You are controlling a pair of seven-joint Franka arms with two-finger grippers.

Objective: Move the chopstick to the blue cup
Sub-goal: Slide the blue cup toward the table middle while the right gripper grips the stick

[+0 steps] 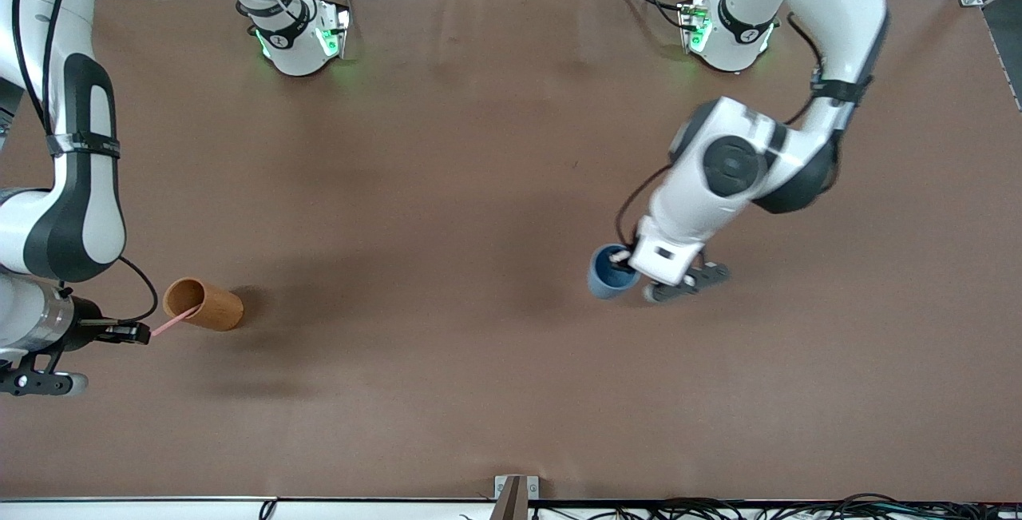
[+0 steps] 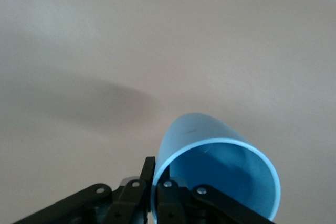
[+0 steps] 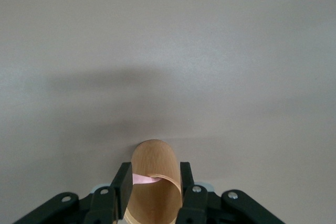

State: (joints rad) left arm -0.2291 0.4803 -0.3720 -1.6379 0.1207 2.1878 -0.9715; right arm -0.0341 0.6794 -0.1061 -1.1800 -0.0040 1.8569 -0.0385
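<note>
A brown table [image 1: 479,184] fills the frame. Toward its right arm's end, low in the picture, stands my wooden cup [image 1: 204,304]; the blue cup [image 1: 611,271] is held in the air right of centre. My left gripper [image 2: 152,184] is clamped on that cup's rim. My right gripper [image 3: 152,182] straddles the pink chopstick [image 1: 172,322] leaning from the wooden cup, fingers partly apart.
</note>
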